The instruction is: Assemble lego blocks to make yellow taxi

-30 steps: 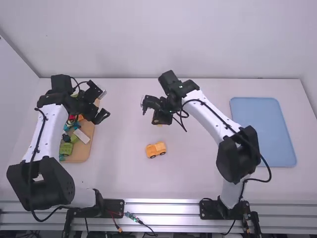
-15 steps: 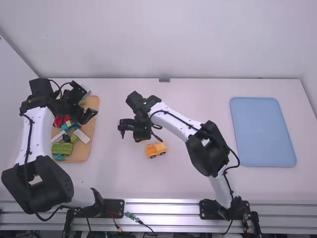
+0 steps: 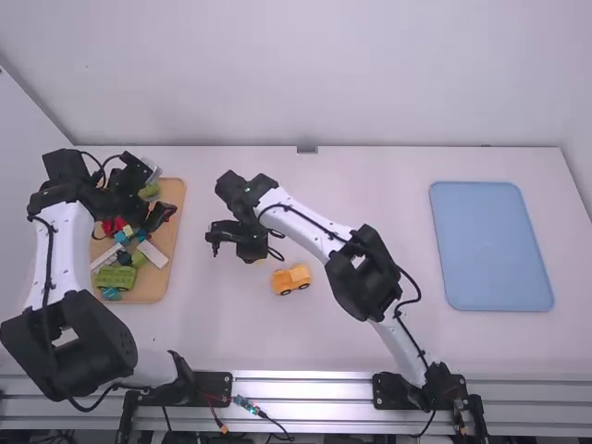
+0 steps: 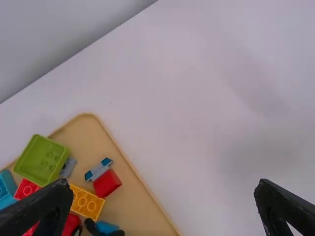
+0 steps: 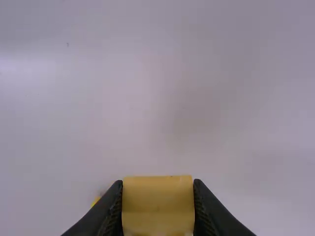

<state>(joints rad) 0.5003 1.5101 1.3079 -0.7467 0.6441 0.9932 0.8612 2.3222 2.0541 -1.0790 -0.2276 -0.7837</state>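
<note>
We put twelve o'clock at the far side of the table and the yellow car in the middle of our clock. On the left, just past nine o'clock, we see a wooden tray [image 3: 150, 290] with lots of blocks. A green block [image 3: 115, 277] sits at the tray's own seven o'clock, and red blocks [image 3: 113, 225] sit at its ten. The left gripper [image 3: 163, 191] is over the far part of the tray, at our ten o'clock. Its fingers [image 4: 42, 212] are wide apart, with nothing between them. Next, near the car at ten o'clock, we find the right gripper [image 3: 250, 250]. Its fingers pinch a yellow block [image 5: 157, 204] from both sides. The yellow car [image 3: 291, 279] stands on its wheels on the table. Well apart from it, near three o'clock, lies a blue tray [image 3: 490, 245].
</note>
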